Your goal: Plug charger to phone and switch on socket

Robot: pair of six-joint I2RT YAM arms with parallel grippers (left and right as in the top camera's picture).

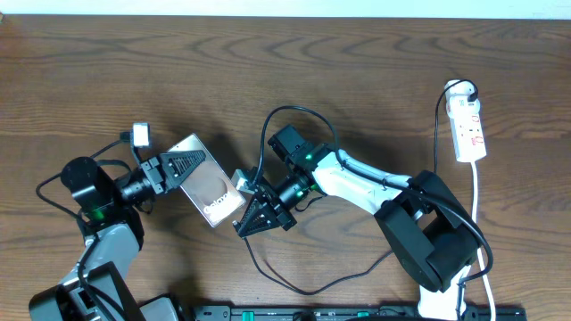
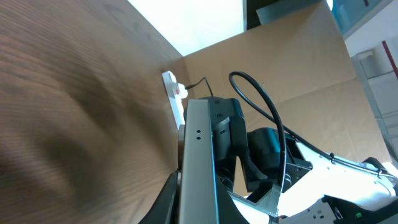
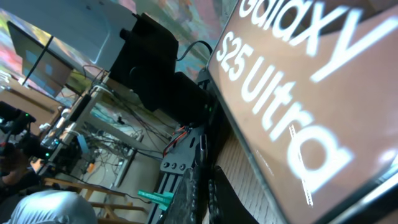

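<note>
The phone is held up off the table, glossy grey face with white lettering upward, and my left gripper is shut on its upper-left end. The left wrist view shows the phone edge-on between my left gripper's fingers. My right gripper sits at the phone's lower right corner, pointing down-left and shut. The thin black charger cable trails from its tip across the table; the plug tip is hidden. In the right wrist view the phone fills the upper right above the right gripper. The white socket lies far right.
A small white camera sits on the left arm's wrist. A black rail runs along the table's front edge. The right arm's base stands at lower right. The socket lies against a cardboard wall in the left wrist view.
</note>
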